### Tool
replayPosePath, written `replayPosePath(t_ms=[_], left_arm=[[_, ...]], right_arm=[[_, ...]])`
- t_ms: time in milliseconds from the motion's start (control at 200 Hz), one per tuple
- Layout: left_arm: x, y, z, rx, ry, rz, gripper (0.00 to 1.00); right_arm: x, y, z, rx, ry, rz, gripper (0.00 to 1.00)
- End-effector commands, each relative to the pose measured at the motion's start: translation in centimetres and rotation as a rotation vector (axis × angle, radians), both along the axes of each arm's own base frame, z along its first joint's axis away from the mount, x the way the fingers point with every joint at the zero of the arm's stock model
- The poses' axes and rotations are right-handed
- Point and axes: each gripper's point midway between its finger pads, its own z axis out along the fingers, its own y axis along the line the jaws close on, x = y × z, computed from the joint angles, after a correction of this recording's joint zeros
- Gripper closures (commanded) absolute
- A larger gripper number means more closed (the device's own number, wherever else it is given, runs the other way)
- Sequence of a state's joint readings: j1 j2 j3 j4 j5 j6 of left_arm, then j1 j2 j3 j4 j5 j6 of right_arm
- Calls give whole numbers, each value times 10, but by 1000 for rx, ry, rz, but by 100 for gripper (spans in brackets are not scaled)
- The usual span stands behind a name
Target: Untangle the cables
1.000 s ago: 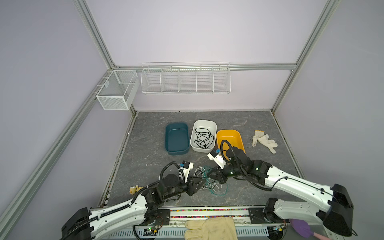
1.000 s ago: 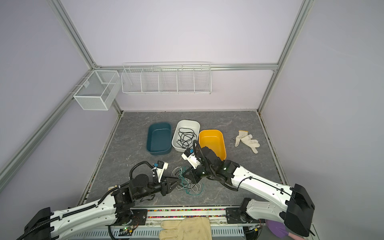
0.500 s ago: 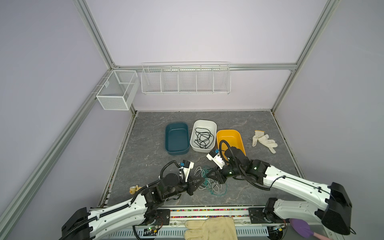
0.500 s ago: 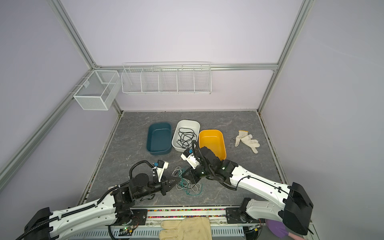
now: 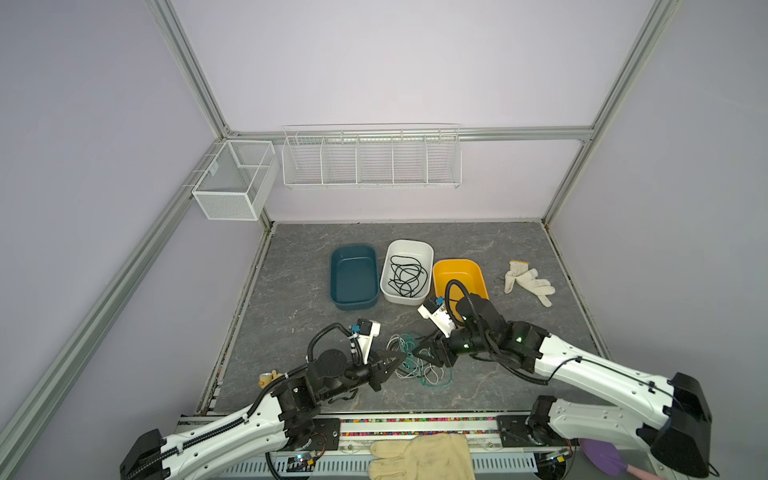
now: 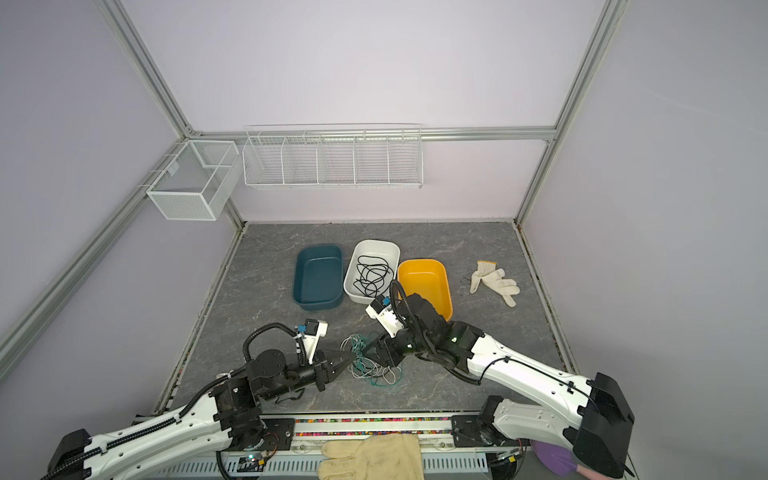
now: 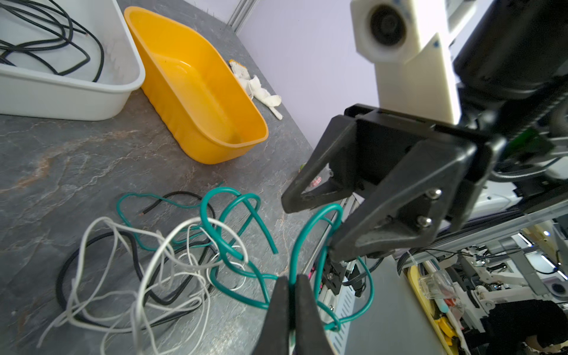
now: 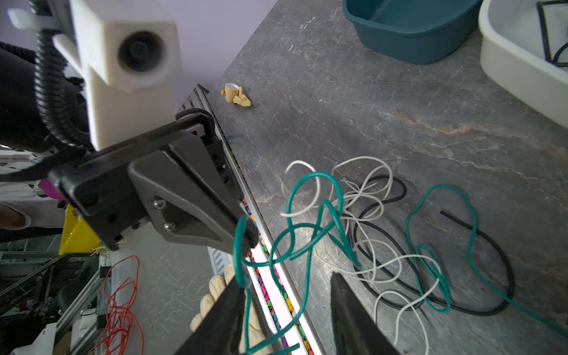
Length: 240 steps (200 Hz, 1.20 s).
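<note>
Sorting job, mid-pull: the cables (image 5: 417, 365) lie in a loose heap on the grey table (image 5: 291, 291), in front of the white tub (image 5: 409, 243) and a little to its right, near the front rail. One black cable (image 5: 407, 276) is already coiled inside that tub.

The heap on the table mixes a teal cable (image 8: 235, 249), thin white cables (image 8: 364, 158) and another black cable (image 8: 508, 276), looped over one another. They look light and limp, yet springy enough to hold an arch. The teal one stands up in stiff curls, and a white one rises in a loop too. Their smooth jackets seem likely to slip through a loose pinch. The best hold appears to be a raised loop or a free end at the edge of the heap, clear of the crossings, so that a pull draws out one strand and does not drag the whole knot.

The left claw (image 7: 291, 281), at the side of the heap away from the tub, has its tips pressed together on a raised loop of the teal cable. The right claw (image 8: 285, 295) faces it from the heap's other side with its jaws spread and grips nothing. The same teal loop brushes one of its fingers (image 8: 227, 310).
</note>
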State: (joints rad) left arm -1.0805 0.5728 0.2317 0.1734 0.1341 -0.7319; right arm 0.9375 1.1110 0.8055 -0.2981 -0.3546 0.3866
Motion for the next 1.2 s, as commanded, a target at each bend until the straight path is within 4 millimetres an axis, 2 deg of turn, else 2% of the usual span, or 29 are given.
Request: replayPosePath(t_ms=[0, 375, 505, 735, 870, 1074, 1194], left_arm=[[-2, 0, 27, -72, 6, -1, 100], [-13, -8, 47, -97, 22, -78, 100], [-15, -10, 49, -106, 24, -93, 100], [-20, -16, 55, -132, 33, -135, 100], [-20, -15, 61, -144, 24, -135, 100], [-19, -1, 71, -140, -11, -93, 100], [-17, 12, 81, -158, -31, -49, 100]], right_arm=[[2, -4, -7, -4, -21, -8, 51], [14, -7, -15, -2, -108, -35, 51], [23, -14, -11, 18, -168, -94, 52], [25, -9, -2, 91, -193, -101, 55], [22, -7, 3, 133, -193, -91, 69], [29, -22, -11, 74, -209, -163, 92], [31, -32, -21, 42, -205, -208, 93]])
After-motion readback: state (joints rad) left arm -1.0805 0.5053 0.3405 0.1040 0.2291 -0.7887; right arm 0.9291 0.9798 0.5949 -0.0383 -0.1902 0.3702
